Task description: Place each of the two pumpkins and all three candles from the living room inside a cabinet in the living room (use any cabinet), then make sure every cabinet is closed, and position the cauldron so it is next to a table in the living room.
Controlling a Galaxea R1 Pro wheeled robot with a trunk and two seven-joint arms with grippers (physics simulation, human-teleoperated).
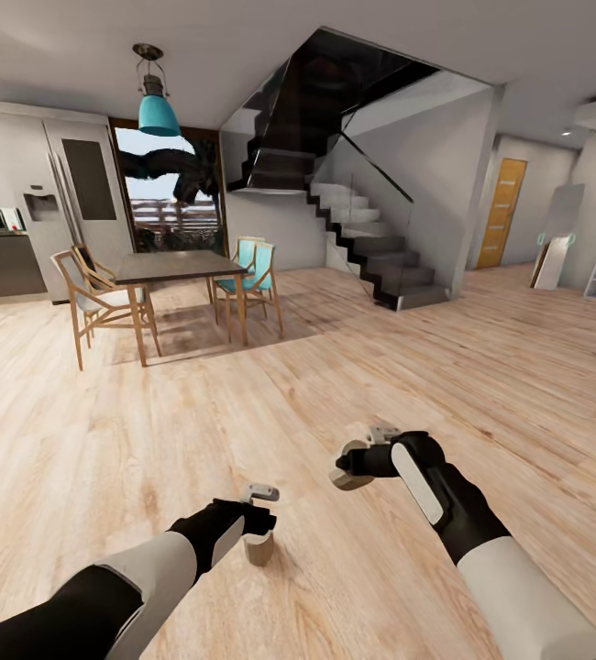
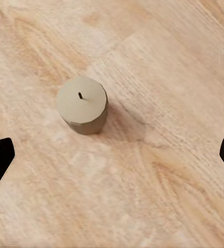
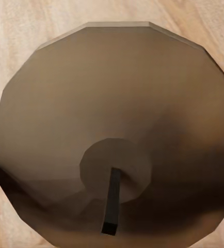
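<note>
On bare wood floor (image 1: 105, 440), near: left gripper (image 1: 259, 502) spread over a standing candle (image 2: 82, 105), right gripper (image 1: 364, 451) clamping another candle (image 3: 112, 134); dining table (image 1: 177, 268) far left.

Bright, even simulated daylight, soft floor shadows, slightly blurred render edges

Matt waxy candle (image 2: 82, 106); grained wood floor (image 2: 169, 181).

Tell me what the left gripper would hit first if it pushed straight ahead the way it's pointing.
Probably the candle standing upright on the wood floor. It sits ahead of the open left gripper, slightly off-centre between the fingertips, so the gripper might just miss it and meet floor instead.
</note>
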